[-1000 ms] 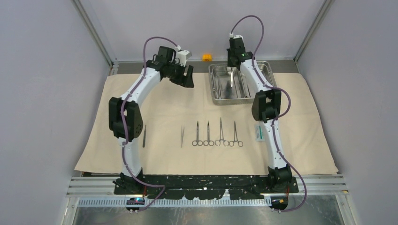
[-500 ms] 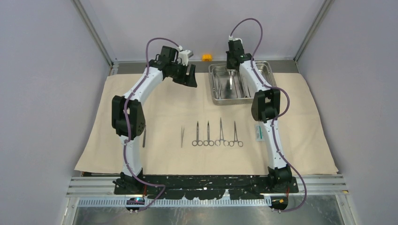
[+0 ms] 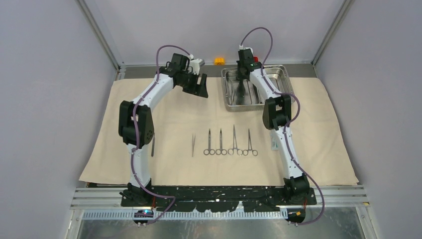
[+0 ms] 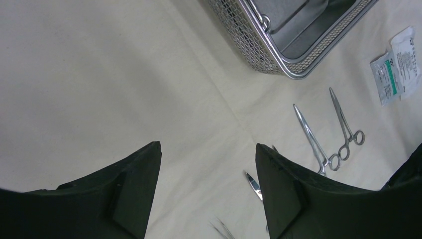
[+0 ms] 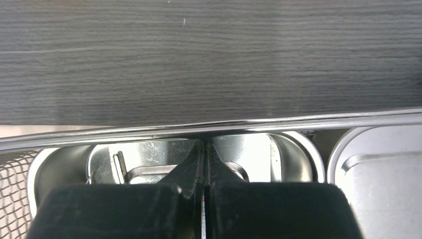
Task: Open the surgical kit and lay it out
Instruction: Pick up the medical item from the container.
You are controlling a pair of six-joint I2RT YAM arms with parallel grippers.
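- Left jaws apart and empty above cloth [image 3: 174,112]; right jaws together inside tray [image 3: 249,108].
- Cloth spread; clamps [image 3: 221,142] and tweezers [image 3: 193,144] laid out; tray apparently not emptied yet.

- Beige cloth [image 3: 189,114] lay spread flat, faintly creased.
- Steel tray [image 3: 234,108] sat at the cloth's 1 o'clock, with two compartments.
- Two scissors and two ring-handled clamps [image 3: 221,144] lay side by side toward 6 o'clock, tips pointing to 12.
- Tweezers [image 3: 193,144] lay parallel at their 9 o'clock, with a straight handle [image 3: 153,144] farther out.
- White-and-teal packet [image 4: 396,64] lay flat at the clamps' 3 o'clock.
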